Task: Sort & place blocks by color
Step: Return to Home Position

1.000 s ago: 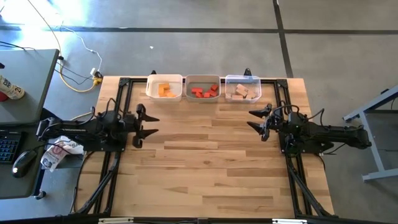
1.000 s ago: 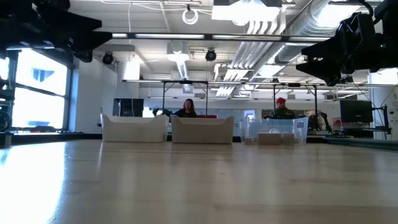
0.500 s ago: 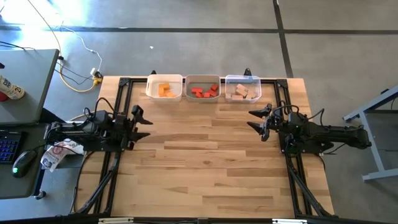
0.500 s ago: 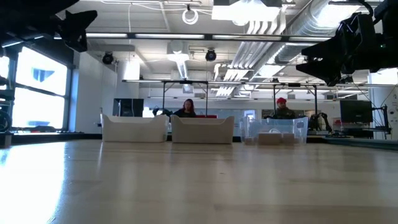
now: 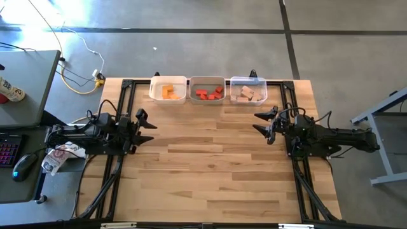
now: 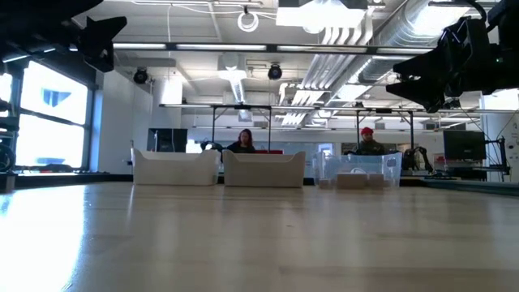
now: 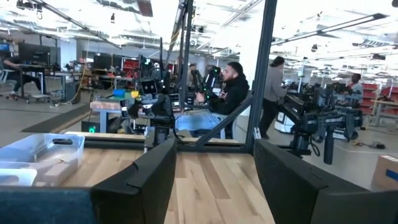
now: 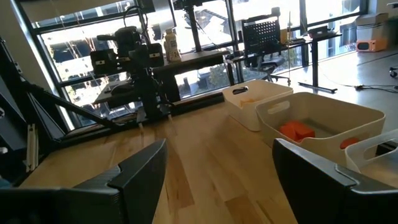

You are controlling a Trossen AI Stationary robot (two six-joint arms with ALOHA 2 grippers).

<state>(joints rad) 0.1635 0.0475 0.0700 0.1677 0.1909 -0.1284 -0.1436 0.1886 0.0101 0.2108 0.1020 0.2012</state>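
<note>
- 12 o'clock edge of surface (image 5: 210,172), three bins in a row: orange blocks (image 5: 168,91) in white bin (image 5: 152,89), red blocks (image 5: 208,94) in gray bin (image 5: 207,79), pale wood blocks (image 5: 248,94) in transparent bin (image 5: 248,80).
- 9 o'clock: left gripper (image 5: 143,125), jaws apart, nothing held.
- 3 o'clock: right gripper (image 5: 259,123), jaws apart, nothing held.

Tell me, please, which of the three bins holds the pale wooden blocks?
The transparent bin, rightmost from above; the white bin holds orange blocks, the gray bin red blocks.
</note>
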